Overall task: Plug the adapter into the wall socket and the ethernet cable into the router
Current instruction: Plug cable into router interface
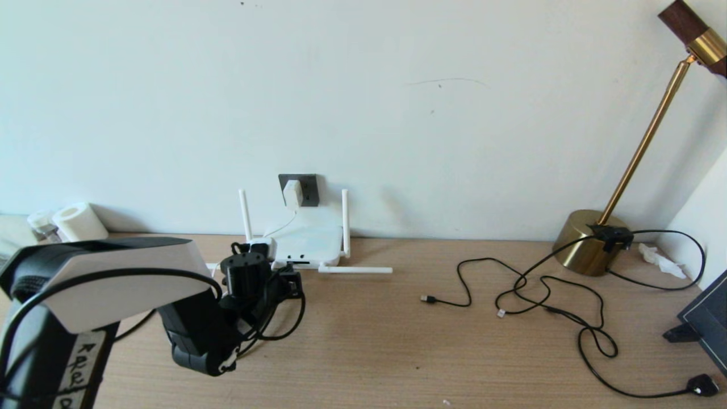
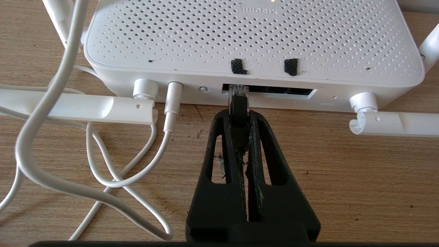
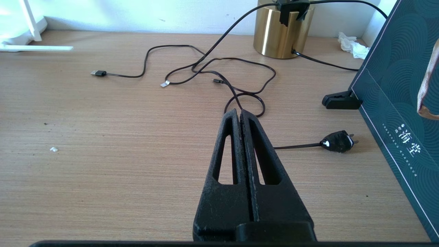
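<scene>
Listing by head view: left gripper low over the wooden table, just short of the router, which lies flat against the wall directly ahead of the fingers. Adapter seated in the wall socket, above and beyond the gripper, thin white cord trailing down to the router. Two antennas upright, two lying flat on the table. Brass lamp and thin black cables well off to the right, far from the tool.

Left wrist view: gripper clamped on the ethernet cable, black boot pinched between the fingers, clear plug tip at the leftmost opening of the router port strip (depth of seating cannot be told). White cord plug in the round jack just beside the fingertips.

Right wrist view: right gripper fully closed on nothing, hovering over bare table. Thin black cables just beyond the tips, black mains plug to one side, dark patterned box near that.
</scene>
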